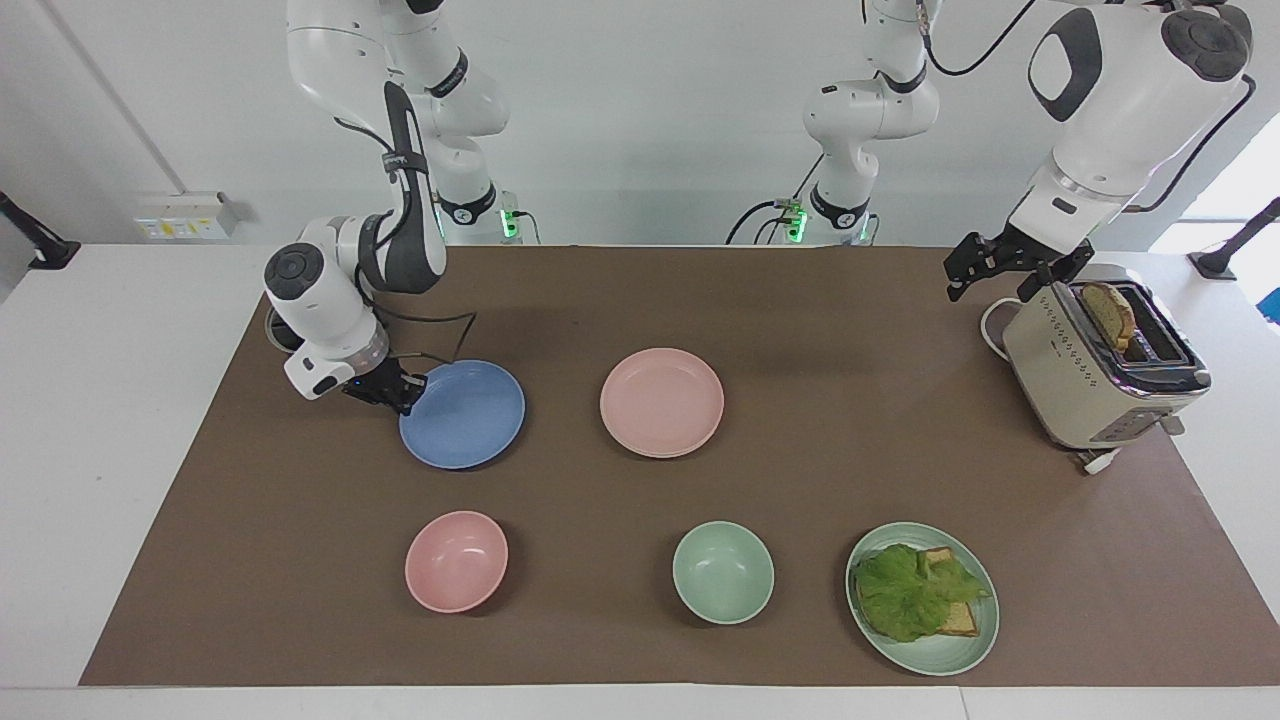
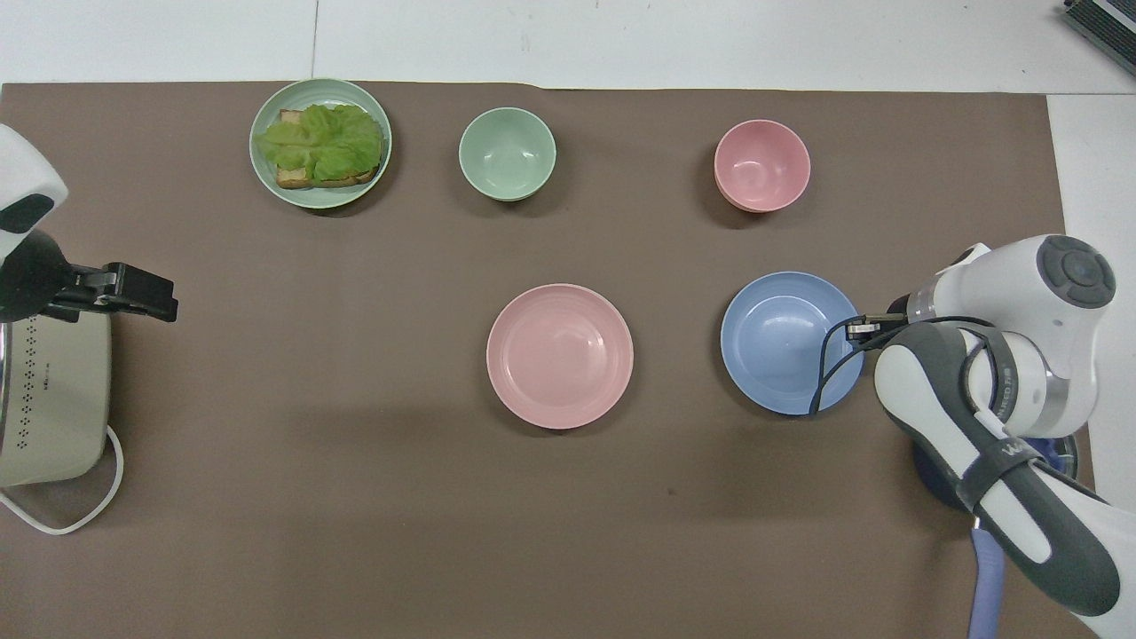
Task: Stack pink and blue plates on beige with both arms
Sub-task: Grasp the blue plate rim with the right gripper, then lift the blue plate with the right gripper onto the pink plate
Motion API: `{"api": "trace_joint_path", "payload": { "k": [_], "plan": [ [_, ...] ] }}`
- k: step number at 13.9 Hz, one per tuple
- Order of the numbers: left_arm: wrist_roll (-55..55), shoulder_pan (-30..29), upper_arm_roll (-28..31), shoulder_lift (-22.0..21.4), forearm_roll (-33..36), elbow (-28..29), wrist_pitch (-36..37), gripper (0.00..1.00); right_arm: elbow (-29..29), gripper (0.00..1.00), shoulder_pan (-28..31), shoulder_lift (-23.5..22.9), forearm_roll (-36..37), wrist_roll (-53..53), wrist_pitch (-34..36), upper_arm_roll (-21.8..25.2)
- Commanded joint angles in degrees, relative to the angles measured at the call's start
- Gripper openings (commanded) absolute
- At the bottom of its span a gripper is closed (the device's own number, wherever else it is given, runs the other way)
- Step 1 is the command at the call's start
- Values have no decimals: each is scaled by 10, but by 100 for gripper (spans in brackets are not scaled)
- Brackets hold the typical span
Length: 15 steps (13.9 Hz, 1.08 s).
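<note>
The blue plate (image 1: pixel 470 415) (image 2: pixel 785 342) lies on the brown mat toward the right arm's end. My right gripper (image 1: pixel 405 388) (image 2: pixel 856 330) is shut on the rim of that plate, on the side toward its own end of the table. The pink plate (image 1: pixel 662 402) (image 2: pixel 560 356) sits flat in the middle of the mat, beside the blue one. The beige plate is out of view. My left gripper (image 1: pixel 990 285) (image 2: pixel 151 297) waits open in the air beside the toaster, holding nothing.
A beige toaster (image 1: pixel 1095 385) (image 2: pixel 49 399) with a bread slice stands at the left arm's end. Farther from the robots sit a pink bowl (image 1: pixel 456 561), a green bowl (image 1: pixel 723 572) and a green plate (image 1: pixel 975 640) with toast and lettuce.
</note>
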State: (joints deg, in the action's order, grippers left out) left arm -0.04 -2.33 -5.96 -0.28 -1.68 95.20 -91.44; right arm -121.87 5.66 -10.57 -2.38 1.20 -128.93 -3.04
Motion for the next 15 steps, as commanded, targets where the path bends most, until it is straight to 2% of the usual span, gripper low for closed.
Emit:
{"api": "trace_joint_path", "payload": {
  "k": [1, 5, 7, 10, 13, 15],
  "plan": [
    [8, -5, -2, -1, 3, -8, 11, 100, 15, 0, 1, 24, -13, 15, 40, -8],
    [8, -5, -3, -1, 3, -8, 9, 100, 41, 0, -29, 67, -26, 10, 92, -11],
    [12, -5, -2, 1, 4, -10, 5, 100, 56, 0, -46, 64, -87, 3, 101, -11],
    [12, -5, -3, 2, 4, -10, -6, 100, 56, 0, -102, 63, -93, -56, 83, -11],
    [8, -6, -2, 0, 4, -8, 2, 100, 56, 0, -167, 40, -93, -151, 18, -11],
    [8, -5, -2, 0, 4, -9, 1, 100, 56, 0, -198, 27, -93, -175, 0, -11]
  ]
}}
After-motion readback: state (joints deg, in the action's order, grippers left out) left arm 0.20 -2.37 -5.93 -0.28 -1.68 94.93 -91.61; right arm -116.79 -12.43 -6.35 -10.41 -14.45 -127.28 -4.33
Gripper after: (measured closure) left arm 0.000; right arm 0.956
